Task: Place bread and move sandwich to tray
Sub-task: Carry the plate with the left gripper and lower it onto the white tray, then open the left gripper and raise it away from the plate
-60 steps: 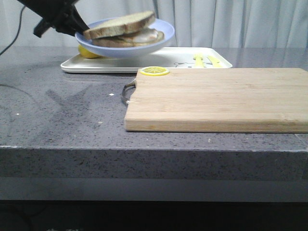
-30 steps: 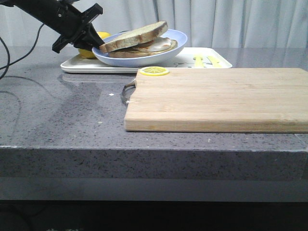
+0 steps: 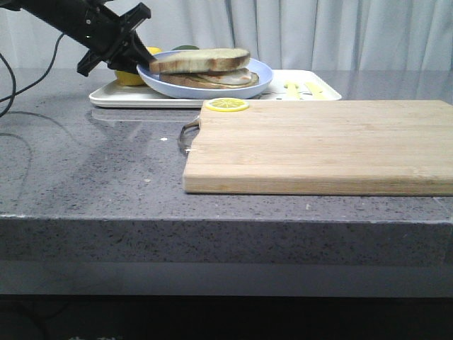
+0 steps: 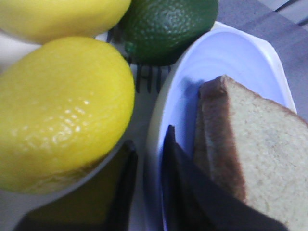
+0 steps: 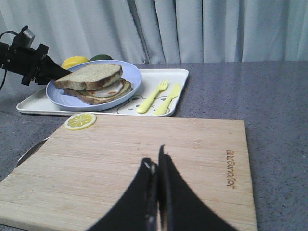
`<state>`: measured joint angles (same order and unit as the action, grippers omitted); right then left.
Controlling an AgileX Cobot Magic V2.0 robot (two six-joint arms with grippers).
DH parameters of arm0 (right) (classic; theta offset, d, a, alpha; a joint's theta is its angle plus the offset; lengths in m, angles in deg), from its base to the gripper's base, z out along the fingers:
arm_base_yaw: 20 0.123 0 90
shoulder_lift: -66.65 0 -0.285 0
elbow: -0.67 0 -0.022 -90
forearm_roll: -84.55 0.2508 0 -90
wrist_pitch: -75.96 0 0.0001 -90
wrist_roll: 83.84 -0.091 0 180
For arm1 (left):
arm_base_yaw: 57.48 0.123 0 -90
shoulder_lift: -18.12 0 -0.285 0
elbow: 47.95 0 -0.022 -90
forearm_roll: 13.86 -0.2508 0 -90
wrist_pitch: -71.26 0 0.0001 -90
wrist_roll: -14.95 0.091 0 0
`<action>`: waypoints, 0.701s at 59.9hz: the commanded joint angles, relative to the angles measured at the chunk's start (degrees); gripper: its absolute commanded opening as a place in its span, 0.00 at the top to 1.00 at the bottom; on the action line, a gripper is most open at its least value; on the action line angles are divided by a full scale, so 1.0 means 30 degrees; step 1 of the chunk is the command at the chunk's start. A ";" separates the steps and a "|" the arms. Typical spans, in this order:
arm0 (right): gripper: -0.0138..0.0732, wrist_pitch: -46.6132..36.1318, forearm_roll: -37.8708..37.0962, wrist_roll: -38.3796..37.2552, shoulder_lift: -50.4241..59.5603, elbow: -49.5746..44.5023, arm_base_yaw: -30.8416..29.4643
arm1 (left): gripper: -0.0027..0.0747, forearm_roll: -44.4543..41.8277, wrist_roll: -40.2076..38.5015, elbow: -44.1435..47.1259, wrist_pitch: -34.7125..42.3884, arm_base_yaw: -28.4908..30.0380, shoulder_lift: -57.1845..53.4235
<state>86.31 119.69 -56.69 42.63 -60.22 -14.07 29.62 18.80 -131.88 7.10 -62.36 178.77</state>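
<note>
The sandwich [image 3: 205, 67] is assembled and sits on the tray [image 3: 127, 95]. The left gripper [image 4: 147, 185] pinches the plate [image 3: 262, 74] rim; release remains. The right gripper [image 5: 156, 192], apparently closed and empty, hangs over the cutting board [image 3: 325, 145].

- We see the left fingers [image 4: 129, 185] astride the plate [image 3: 205, 86] rim, one inside beside the sandwich [image 3: 202, 67], one outside by a lemon [image 4: 60, 113].
- The plate rests on the tray [image 3: 212, 92]; a fork [image 5: 153, 96] and knife [image 5: 168, 97] lie beside it.
- The right fingers [image 5: 152, 192] hang over the cutting board [image 3: 322, 145], the tray beyond them.
- A lemon slice [image 3: 226, 105] lies on the board's corner.
</note>
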 commanded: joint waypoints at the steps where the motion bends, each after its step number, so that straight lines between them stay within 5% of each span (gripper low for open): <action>1: 0.92 -0.1146 0.0155 0.0129 -0.0150 0.0548 0.0039 | 0.52 0.1189 -0.0154 -0.0629 0.0774 -0.0229 -0.1149; 7: 0.92 -0.1146 0.0155 0.0129 -0.0150 0.0548 0.0039 | 0.29 0.1189 -0.0154 -0.0629 0.0850 -0.0303 -0.0970; 12: 0.92 -0.1146 0.0155 0.0129 -0.0150 0.0548 0.0039 | 0.21 0.1189 -0.0154 -0.0676 0.0564 -0.0303 -0.0970; 31: 0.92 -0.1146 0.0155 0.0129 -0.0150 0.0548 0.0039 | 0.25 0.1189 -0.0210 -0.4654 -0.2393 0.0661 -0.1092; 42: 0.92 -0.1125 0.0155 0.0129 -0.0150 0.0548 0.0039 | 0.45 0.3107 -0.0398 -0.4630 -0.2627 0.1180 -0.2066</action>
<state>86.31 119.69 -56.69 42.63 -60.22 -14.07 32.66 18.21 -138.79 -0.65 -59.43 178.82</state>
